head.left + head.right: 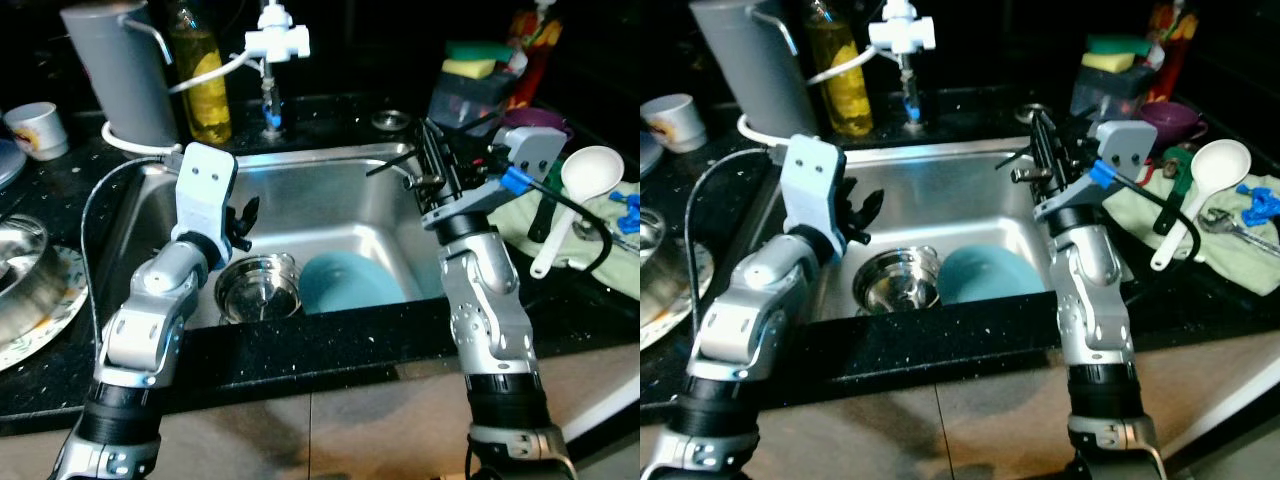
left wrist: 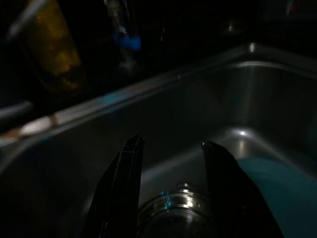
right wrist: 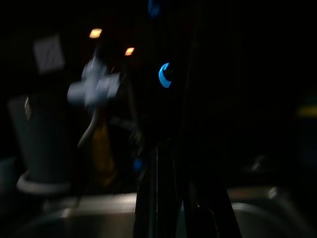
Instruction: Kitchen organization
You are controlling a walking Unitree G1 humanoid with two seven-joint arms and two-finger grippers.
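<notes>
left claw point(image 2: 171, 148) parted over steel bowl point(image 1: 258, 288), sink point(image 1: 330, 190) walls apart.

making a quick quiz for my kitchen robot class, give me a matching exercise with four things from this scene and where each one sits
Things:
1. steel bowl
2. white ladle
3. yellow bottle
4. white cup

Places:
A. on the counter behind the sink, beside the grey jug
B. on the green cloth right of the sink
C. on the counter at the far left
D. in the sink, beside the blue plate

Pairs: 1-D, 2-B, 3-A, 4-C
</notes>
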